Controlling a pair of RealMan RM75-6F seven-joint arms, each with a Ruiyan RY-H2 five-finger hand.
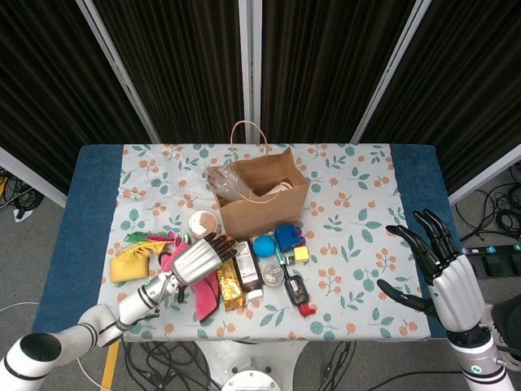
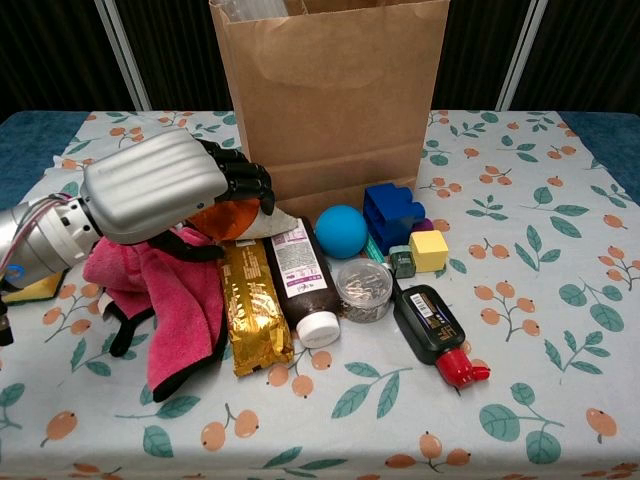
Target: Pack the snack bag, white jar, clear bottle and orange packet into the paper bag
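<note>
I take the orange packet [image 2: 228, 217] for the piece in hand: a flash of orange with a white edge, lying on the tabletop [image 2: 560, 300] right at the front left corner of the paper bag [image 2: 330, 100], close to touching its face. Most of it is hidden, so I can't rule out that the orange belongs to the round pale-topped tub [image 1: 201, 221] that the head view shows at that same corner. If it is a packet, I expect it to be light, thin and floppy, with a slick film that slides under smooth fingertips and crumples instead of resisting. I judge it best pinched across an edge or a sealed end, not pressed flat. My left hand [image 2: 150, 190] hangs over it just left of the bag's front, palm down, dark fingers curled onto the orange patch. Whether they are gripping it or only resting on it I cannot tell from either view. A pink cloth [image 2: 185, 300] lies bunched under the hand, in front of the bag and to its left, so it could get dragged up along with the packet. My right hand [image 1: 440, 261] is well off to the right of the bag, near the tabletop's edge, fingers spread and holding nothing. The bag stands upright with its mouth open and with pale and clear things already showing inside.
</note>
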